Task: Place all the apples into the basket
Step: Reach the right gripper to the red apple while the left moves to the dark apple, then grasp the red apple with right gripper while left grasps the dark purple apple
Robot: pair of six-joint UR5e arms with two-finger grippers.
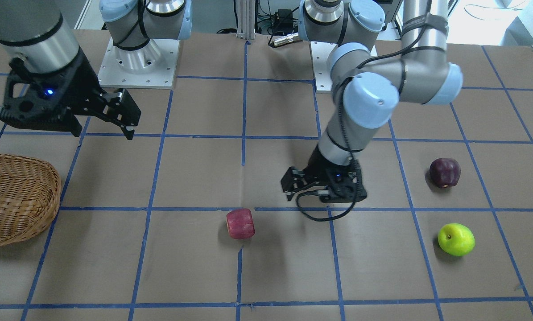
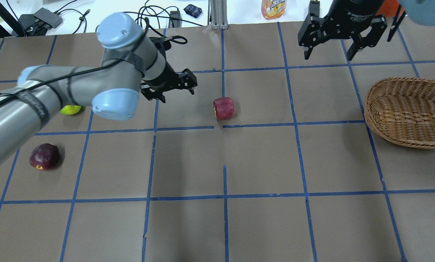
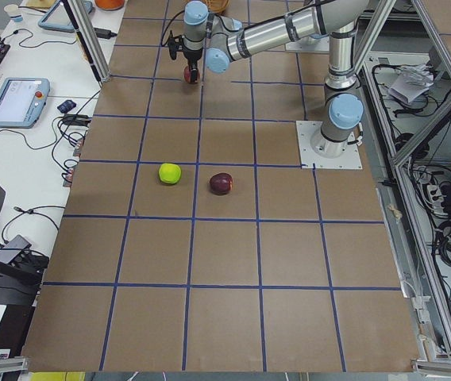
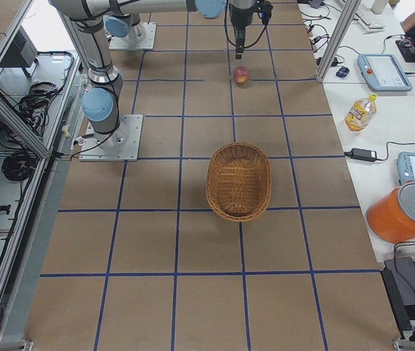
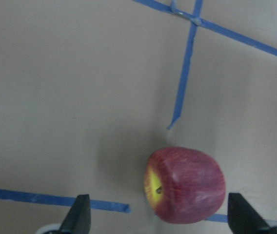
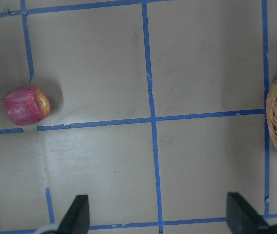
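A red apple [image 1: 240,224] with a yellowish patch lies on its side near the table's middle. It also shows in the overhead view [image 2: 224,108] and in the left wrist view [image 5: 185,185], low between the fingers. My left gripper [image 2: 177,91] is open and empty, above the table just beside the red apple. A maroon apple [image 2: 44,156] and a yellow-green apple [image 1: 456,239] lie on my left side. The wicker basket [image 2: 367,105] stands on my right and holds nothing. My right gripper [image 2: 328,56] is open and empty, high up near the basket.
A bottle of yellow drink [image 2: 273,7] and cables lie on the bench beyond the table's far edge. The arms' base plates [image 1: 137,67] sit at the table's near edge. Blue tape lines mark a grid on the brown tabletop.
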